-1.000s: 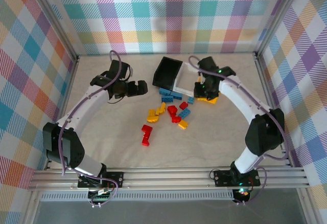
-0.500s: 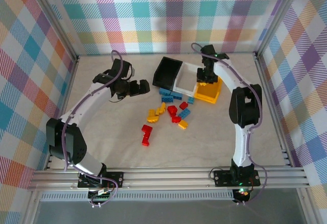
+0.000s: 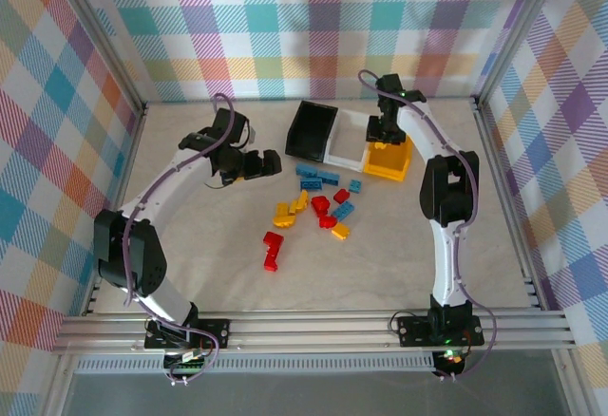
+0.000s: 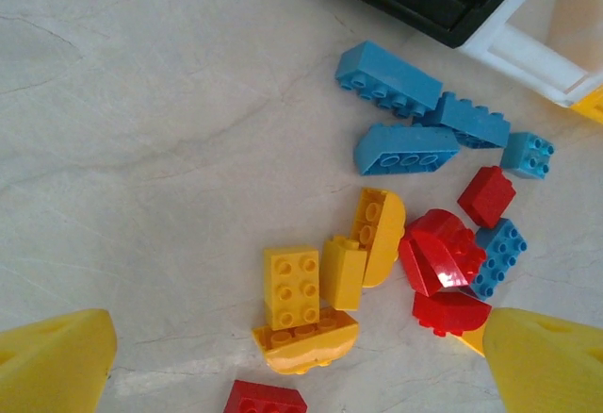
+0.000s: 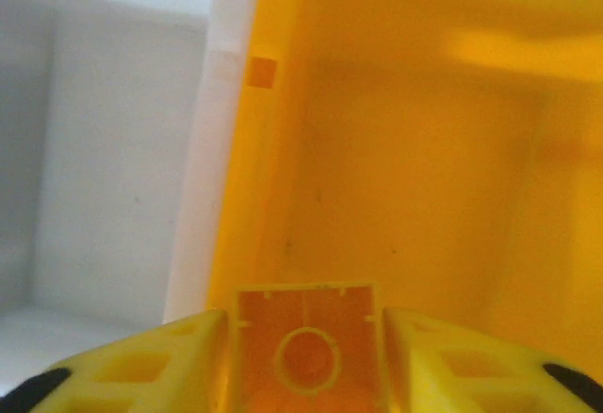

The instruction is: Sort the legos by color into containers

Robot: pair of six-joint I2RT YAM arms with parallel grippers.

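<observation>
A small yellow studded plastic brick point(image 5: 303, 342) is loose between the opening yellow fingers point(image 5: 141, 371) of the right gripper point(image 3: 386, 133), with its hollow underside turned to the wrist camera and the jaws opening away from it on both sides. Directly below it the yellow-orange rectangular plastic bin point(image 5: 424, 158) is seen, its floor bare where visible, and the white rectangular plastic bin point(image 5: 113, 177) is set against its left wall. From above, the right gripper is placed over the far part of the yellow-orange bin, and the black rectangular plastic bin point(image 3: 312, 131) is set on the other side of the white one. The step in hand is judged to be the drop of a yellow piece into the matching container: the carry looks done, the release already under way. For the next move the jaws are to be opened further with the brick well inside the rim, away from the white bin's wall, since a bounce into the neighbouring bin could be risked. The left gripper point(image 3: 268, 161) is spread wide, with nothing between its fingertips point(image 4: 57, 361), just beside the loose pile of red, blue and yellow plastic bricks point(image 3: 321, 209) on the pale table point(image 3: 190, 274). Blue pieces point(image 4: 388, 78) lie nearest the bins, with yellow ones point(image 4: 292, 286) and red ones point(image 4: 443, 248) further out. Most of the sort is judged left to do, and a pick from the pile by the left arm seems a likely follow-up.
</observation>
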